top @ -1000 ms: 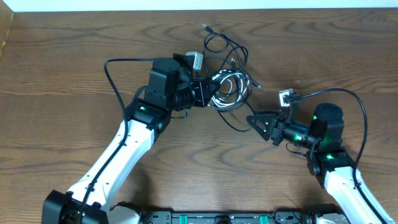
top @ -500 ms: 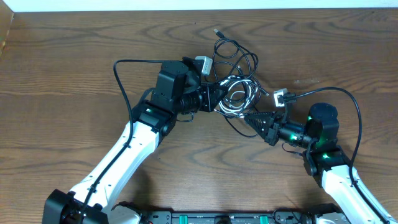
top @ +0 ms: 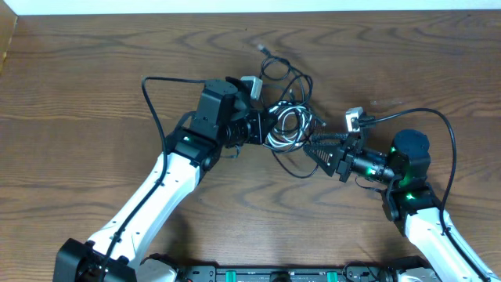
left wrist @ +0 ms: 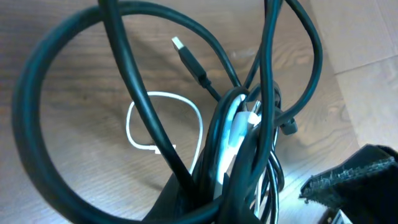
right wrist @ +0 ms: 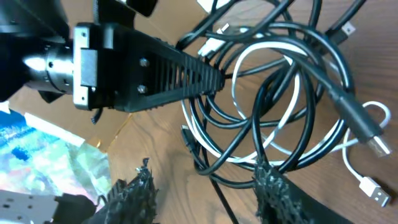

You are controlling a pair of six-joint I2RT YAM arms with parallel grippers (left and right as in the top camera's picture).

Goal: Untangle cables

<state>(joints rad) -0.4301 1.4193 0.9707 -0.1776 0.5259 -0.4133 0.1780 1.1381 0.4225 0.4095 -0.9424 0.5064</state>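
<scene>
1. The cables (top: 288,121) hang as one tangled bunch above the wooden table (top: 78,94), a little behind its middle, between the two arms.
2. The left gripper (top: 268,125) reaches into the bunch from the left side. Its jaws are pressed together on several strands, black and white at once.
3. In the right wrist view, the two ribbed fingers of the left gripper (right wrist: 214,78) meet in a point, and the loops hang around this point.
4. The right gripper (top: 309,147) comes from the right side and its tips are at the lower right edge of the bunch. Its jaws stand apart and clamp nothing.
5. In its own camera, the right gripper (right wrist: 202,186) has the lowest black loops lying between its two fingertips.
6. The white cable (left wrist: 235,130) runs through the middle of the bunch, with the black cables (left wrist: 140,102) wound around it.
7. A white USB plug (right wrist: 371,186) hangs free in the air just beside the bunch.
8. A black plug with a metal tip (left wrist: 186,53) points away from the bunch, and I see it through a big black loop.
</scene>
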